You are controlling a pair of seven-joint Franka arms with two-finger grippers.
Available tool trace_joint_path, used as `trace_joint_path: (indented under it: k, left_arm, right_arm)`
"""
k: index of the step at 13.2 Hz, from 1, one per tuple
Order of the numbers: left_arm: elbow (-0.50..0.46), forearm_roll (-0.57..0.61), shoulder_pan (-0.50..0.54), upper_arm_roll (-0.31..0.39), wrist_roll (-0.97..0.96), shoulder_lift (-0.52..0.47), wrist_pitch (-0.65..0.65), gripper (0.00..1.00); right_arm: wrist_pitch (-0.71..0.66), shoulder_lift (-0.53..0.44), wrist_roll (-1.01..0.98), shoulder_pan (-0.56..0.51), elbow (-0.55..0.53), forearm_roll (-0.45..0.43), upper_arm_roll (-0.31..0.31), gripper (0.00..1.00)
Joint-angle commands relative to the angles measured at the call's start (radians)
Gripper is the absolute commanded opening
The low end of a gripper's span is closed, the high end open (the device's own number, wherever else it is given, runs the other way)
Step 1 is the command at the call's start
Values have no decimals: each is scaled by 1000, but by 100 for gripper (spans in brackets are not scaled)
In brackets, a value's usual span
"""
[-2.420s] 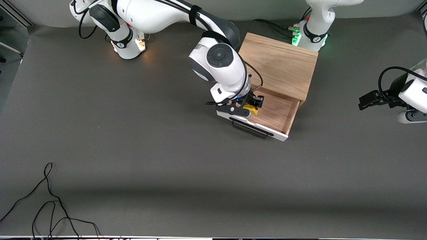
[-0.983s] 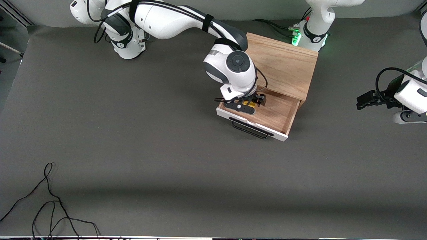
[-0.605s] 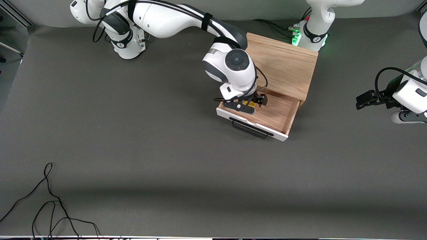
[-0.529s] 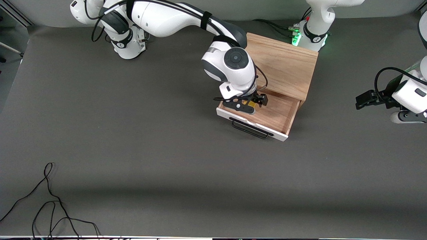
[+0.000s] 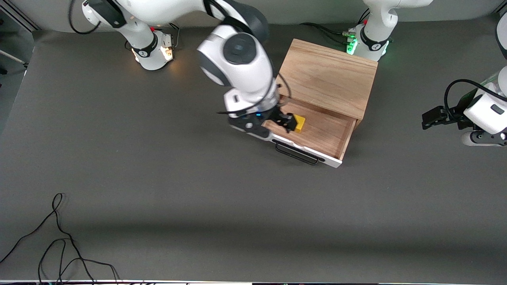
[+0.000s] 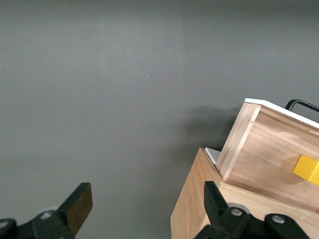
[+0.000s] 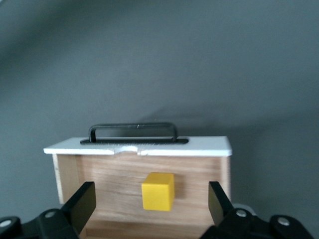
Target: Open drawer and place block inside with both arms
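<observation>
Front view | drawer [image 5: 323,136] pulled open, handle toward camera | block [image 5: 300,123] inside | both jaws released

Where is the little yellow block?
The block lies inside the open drawer, under the right claw, which is open and not touching it.

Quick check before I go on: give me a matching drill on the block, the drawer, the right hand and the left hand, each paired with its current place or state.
Things:
1. block
2. drawer
3. right hand
4. left hand

States:
A. waits open over bare table at the left arm's end
B. pulled out of the cabinet
C. lies loose on the drawer floor
D. open, above the drawer, gripping nothing

Pairs: 1-C, 2-B, 3-D, 4-A
</observation>
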Motion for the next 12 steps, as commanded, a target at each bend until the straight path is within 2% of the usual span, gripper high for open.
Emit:
trace_joint_path:
  k: [1,3,4,9,11,12]
  left_arm:
    - [-10,16,-11,5,15,-17,-2,100]
    - [-9,16,-8,6,17,-17,-2,100]
    - [-7,16,-11,6,17,-17,-2,100]
    - [-1,16,-8,6,17,-15,-2,100]
    - [-1,16,-9,6,17,-15,-2,100]
    - [0,16,-9,6,17,-15,-2,100]
  right_arm:
    - [-121,-107,-118,-124,-37,107,0,100]
    - [-209,-160,-261,-197,-57,110,-10,100]
    - [-220,-203,-331,-218,-103,110,-35,100]
    - [-194,-420,-690,-229,-362,118,-291,100]
    - [-178,-441,-809,-234,-404,168,-401,100]
    - [-180,-441,-879,-244,-410,168,-435,100]
